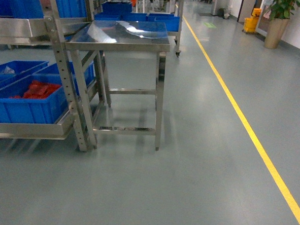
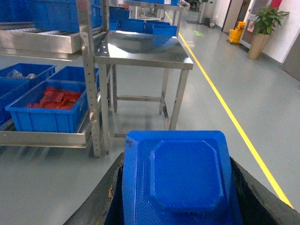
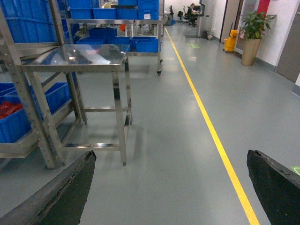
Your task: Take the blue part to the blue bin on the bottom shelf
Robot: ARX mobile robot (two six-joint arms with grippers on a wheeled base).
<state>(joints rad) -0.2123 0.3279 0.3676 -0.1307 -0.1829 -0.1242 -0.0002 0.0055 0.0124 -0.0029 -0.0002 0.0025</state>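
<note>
In the left wrist view, the blue part (image 2: 180, 180), a flat moulded piece with a raised octagonal centre, fills the gap of my left gripper (image 2: 177, 161), which is shut on it between black fingers (image 2: 101, 201). The blue bin (image 2: 47, 119) with red pouches sits ahead to the left on the bottom shelf (image 2: 42, 138), some distance away. The head view shows that bin (image 1: 29, 108) on the shelf rail (image 1: 31, 129) but neither gripper. My right gripper (image 3: 171, 154) is open over bare floor, holding nothing. A corner of the bin (image 3: 11, 124) shows at the left edge of the right wrist view.
A steel square-topped table (image 1: 123, 35) stands right of the rack upright (image 1: 67, 85). More blue crates (image 1: 18, 68) sit behind the bin and on upper tiers. A yellow floor line (image 1: 238, 115) runs along the right. A potted plant (image 1: 279, 23) stands far right.
</note>
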